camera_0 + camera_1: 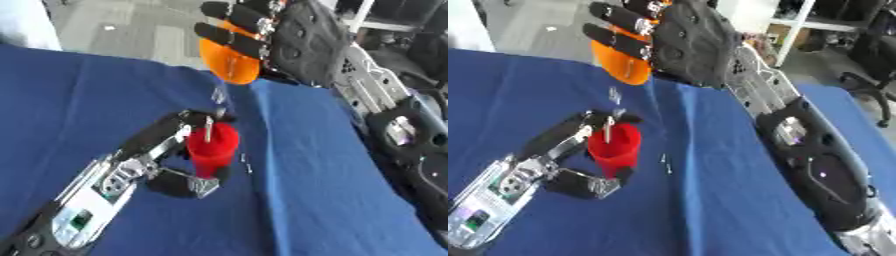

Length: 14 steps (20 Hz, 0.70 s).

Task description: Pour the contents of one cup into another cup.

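Pouring right now: my right hand (684,45) has its fingers wrapped round the orange cup (229,62), tipped over and held up above the bench (332,190), mouth pointing down toward the red cup (212,148). My left hand (179,150) is curled around that red cup, thumb on the near side and fingers on the far side, keeping it upright above the blue cloth. I can see small pale pieces (218,95) in the air between the two cups, and one looks to be dropping into the red cup's mouth. Trouble already, though: a few bits (665,162) lie on the cloth just beside the red cup, to its right. The orange cup's lip sits well above and a little beyond the red one, so my worry is more of the stream missing the rim. If I tip faster from this height, pieces could bounce out. I could also nudge the red cup with the left hand and shift the target mid-pour.
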Motion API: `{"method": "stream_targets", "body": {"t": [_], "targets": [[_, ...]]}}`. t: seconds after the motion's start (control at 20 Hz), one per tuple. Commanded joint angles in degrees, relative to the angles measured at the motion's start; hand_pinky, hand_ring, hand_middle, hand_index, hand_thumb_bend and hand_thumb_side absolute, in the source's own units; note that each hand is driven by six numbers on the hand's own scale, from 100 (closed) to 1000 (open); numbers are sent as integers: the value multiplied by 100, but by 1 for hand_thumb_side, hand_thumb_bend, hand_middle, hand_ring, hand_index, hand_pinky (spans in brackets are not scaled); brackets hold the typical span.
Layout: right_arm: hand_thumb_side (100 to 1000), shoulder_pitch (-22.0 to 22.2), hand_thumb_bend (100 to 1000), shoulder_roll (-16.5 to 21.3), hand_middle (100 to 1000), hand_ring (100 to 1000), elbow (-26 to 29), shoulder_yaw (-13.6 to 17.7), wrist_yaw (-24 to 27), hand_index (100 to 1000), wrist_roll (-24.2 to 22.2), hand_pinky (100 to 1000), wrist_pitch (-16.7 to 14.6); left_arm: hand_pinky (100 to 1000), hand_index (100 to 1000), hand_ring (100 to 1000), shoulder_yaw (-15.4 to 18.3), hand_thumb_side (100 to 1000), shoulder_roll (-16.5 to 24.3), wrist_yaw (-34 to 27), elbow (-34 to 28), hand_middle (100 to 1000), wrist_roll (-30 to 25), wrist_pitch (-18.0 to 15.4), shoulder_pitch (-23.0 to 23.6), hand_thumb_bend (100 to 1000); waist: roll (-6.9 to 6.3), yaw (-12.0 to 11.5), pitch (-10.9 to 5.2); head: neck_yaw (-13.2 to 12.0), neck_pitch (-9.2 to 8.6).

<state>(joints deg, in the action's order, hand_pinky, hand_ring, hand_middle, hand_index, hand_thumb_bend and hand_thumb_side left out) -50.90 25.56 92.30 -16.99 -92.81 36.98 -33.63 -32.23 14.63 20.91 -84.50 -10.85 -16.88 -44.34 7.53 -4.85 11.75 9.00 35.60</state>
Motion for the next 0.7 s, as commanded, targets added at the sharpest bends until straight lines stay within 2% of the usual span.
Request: {"method": "stream_targets", "body": {"t": [0.05,0.55,0.6,0.7], "targets": [[100,-111,206,164,678,449,107,71,51,755,1481,679,-1461,152,914,235,30,321,43,12,-71,483,4,-9,-134,100,-34,16,-113,19,-54],[100,-131,219,191,685,455,139,78,63,755,1490,687,-1447,152,914,235,33,322,46,12,-75,483,4,-9,-135,100,-37,22,-124,25,-51],[100,-137,189,205,687,456,157,82,65,755,1495,688,-1433,152,914,235,34,327,47,9,-78,483,5,-9,-136,100,-36,22,-127,27,-51],[100,-150,225,236,690,459,208,88,88,755,1498,691,-1398,152,914,235,36,322,51,5,-82,483,5,-6,-138,100,-35,25,-134,28,-56]]}}
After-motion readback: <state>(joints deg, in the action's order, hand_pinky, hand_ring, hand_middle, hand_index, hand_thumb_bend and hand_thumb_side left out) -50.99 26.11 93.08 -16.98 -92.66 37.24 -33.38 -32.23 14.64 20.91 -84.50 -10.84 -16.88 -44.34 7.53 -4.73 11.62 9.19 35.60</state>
